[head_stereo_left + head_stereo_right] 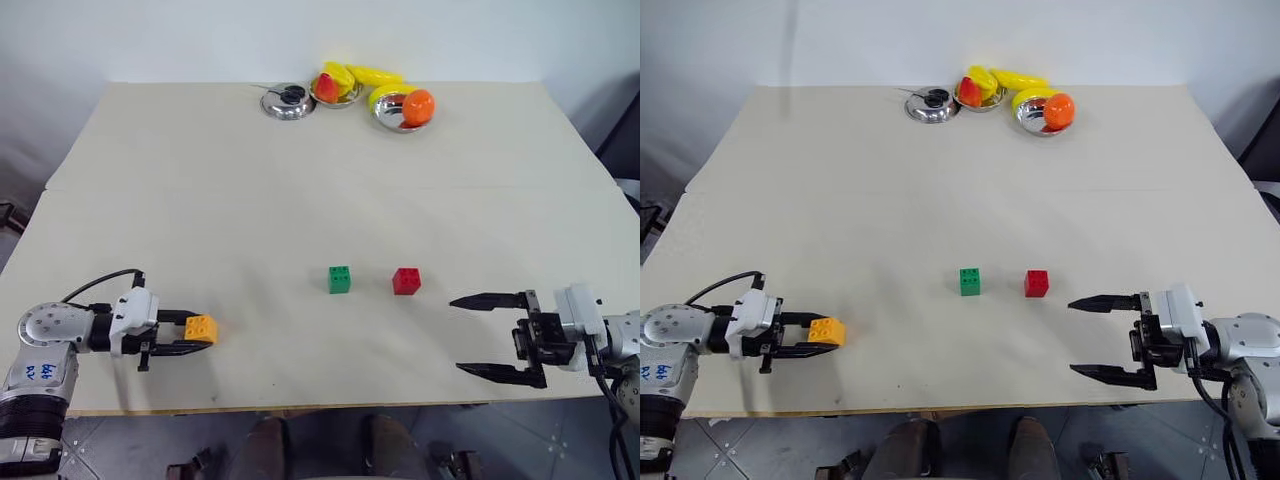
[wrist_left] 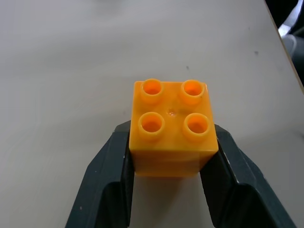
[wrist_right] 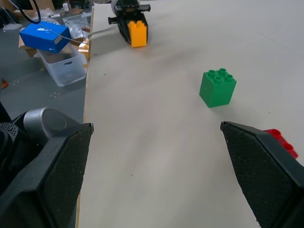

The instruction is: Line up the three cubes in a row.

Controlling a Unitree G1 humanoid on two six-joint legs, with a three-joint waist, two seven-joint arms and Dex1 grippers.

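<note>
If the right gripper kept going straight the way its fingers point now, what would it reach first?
Probably the red cube. The right gripper stands open near the table's front edge, pointing across the table toward the robot's left. The red cube lies nearest, at or just beyond the far finger's line, so it might pass narrowly. The green cube comes next.

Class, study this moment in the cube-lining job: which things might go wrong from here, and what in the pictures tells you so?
1. The left pincer grips the orange-yellow cube only near its fingertips, so it may slip or twist when carried.
2. That cube sits near the table's front edge; a fumble might drop it off.
3. The green cube and red cube stand close together; setting the third alongside may nudge them.
</note>
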